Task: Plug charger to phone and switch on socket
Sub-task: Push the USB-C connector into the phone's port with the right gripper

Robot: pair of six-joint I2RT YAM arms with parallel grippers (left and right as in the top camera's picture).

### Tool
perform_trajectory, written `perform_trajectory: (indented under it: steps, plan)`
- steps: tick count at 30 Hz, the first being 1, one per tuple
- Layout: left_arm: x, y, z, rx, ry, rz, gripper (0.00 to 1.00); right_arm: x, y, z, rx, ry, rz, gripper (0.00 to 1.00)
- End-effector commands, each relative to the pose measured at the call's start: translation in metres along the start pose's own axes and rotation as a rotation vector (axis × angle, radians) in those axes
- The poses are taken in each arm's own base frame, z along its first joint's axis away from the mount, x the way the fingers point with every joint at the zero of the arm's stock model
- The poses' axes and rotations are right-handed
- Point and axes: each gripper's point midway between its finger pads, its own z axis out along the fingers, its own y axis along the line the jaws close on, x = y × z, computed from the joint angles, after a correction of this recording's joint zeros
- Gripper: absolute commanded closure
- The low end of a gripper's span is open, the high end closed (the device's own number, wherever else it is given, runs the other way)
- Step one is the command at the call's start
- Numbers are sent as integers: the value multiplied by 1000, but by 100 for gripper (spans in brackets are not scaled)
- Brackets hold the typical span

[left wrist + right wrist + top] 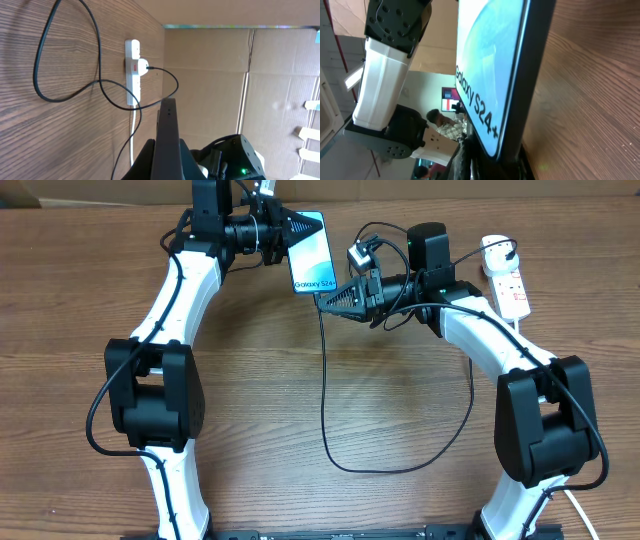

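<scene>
**Phone held up, plug tip at its lower edge**

Your left pincer (296, 228) pinches the phone (312, 252) above the bench (260, 380). The phone's lower edge sits just ahead of your right pincer (326, 296), whose grip I cannot tell. The charger (323, 400) trails from that tip. Push off-line and the plug may skid past the port or twist the phone loose. The socket (507, 280) lies well behind the right pincer.

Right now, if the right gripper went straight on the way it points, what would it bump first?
The slim light-blue-screened smartphone. Its near end sits just ahead of the right gripper in the right wrist view, while the left gripper holds its other end. They may already touch; depth is unclear.
</scene>
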Motion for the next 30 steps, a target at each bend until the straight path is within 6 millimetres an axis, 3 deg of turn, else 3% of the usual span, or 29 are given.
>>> perform_trajectory:
  steps: [1,15,30]
  plan:
    - [17,-15,2,64,95,39,96,-12,3,-11,38,-65,-30,96]
    - [15,-15,-2,68,92,38,96,-12,5,-10,32,-61,-42,96]
    - [5,-6,-18,61,62,134,96,-13,5,-12,33,-63,-77,69]
